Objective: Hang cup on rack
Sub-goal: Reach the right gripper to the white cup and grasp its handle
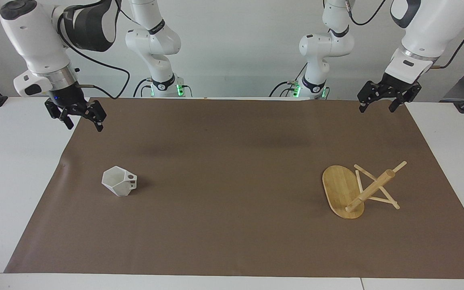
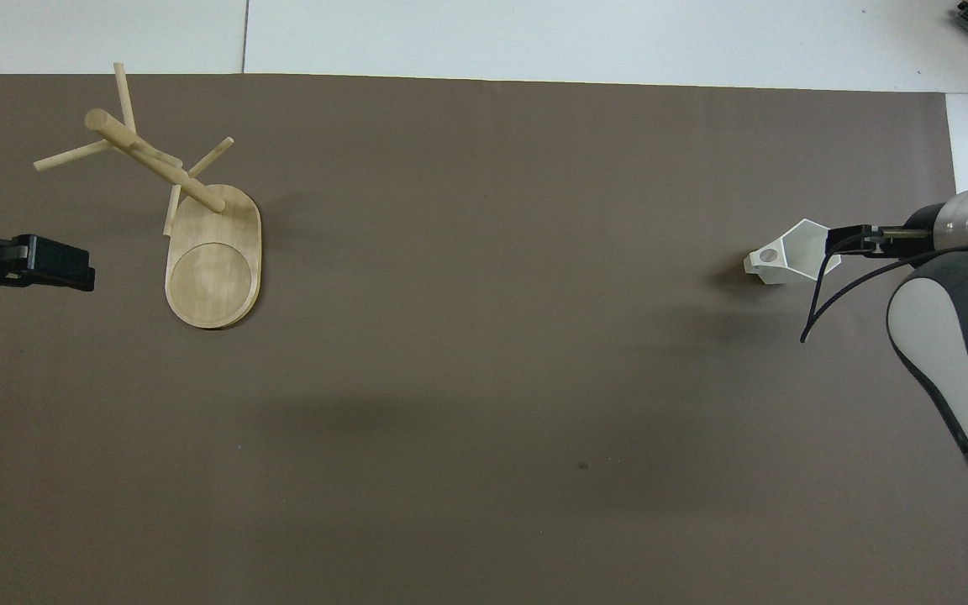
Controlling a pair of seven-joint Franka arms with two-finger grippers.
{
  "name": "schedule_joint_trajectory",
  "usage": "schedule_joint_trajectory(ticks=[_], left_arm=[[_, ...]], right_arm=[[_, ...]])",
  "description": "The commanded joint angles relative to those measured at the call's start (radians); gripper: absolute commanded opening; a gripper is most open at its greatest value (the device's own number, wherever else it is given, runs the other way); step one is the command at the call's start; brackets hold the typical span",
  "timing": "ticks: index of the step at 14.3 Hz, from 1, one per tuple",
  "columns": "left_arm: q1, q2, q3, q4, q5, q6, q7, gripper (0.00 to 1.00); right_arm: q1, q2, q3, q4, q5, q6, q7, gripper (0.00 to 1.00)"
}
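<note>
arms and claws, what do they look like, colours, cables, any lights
Both arms have glossy white rounded shells with dark grey or black joint sections and a silver metal ring at the wrist. Each ends in a black two-finger claw of open linkage bars: the right claw, the left claw. Loose black cables loop along each arm. The right wrist shows a small blue light; the bases glow green.

no readable text, labels, brands or numbers anywhere

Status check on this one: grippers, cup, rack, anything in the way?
Right gripper open, raised, short of cup. Left gripper open, waiting. Rack upright. Nothing in the way.
</note>
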Motion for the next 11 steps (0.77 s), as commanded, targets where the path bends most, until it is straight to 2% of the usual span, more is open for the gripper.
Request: schedule_joint_trajectory(ticks=[1, 5, 11], left_arm=[[0.006, -0.027, -0.005, -0.027, 0.017, -0.004, -0.007, 1.0], [0.006, -0.027, -0.005, -0.027, 0.017, -0.004, -0.007, 1.0], [0.006, -0.027, -0.005, -0.027, 0.017, -0.004, -0.007, 1.0]], right_arm=[[-0.004, 0.016, 0.005, -0.013, -0.006, 0.049, 0.013, 1.0], [-0.004, 0.062, 0.005, -0.014, -0.006, 0.095, 0.011, 1.0], [-0.004, 0.089, 0.003, -0.045, -0.007, 0.163, 0.01, 1.0]])
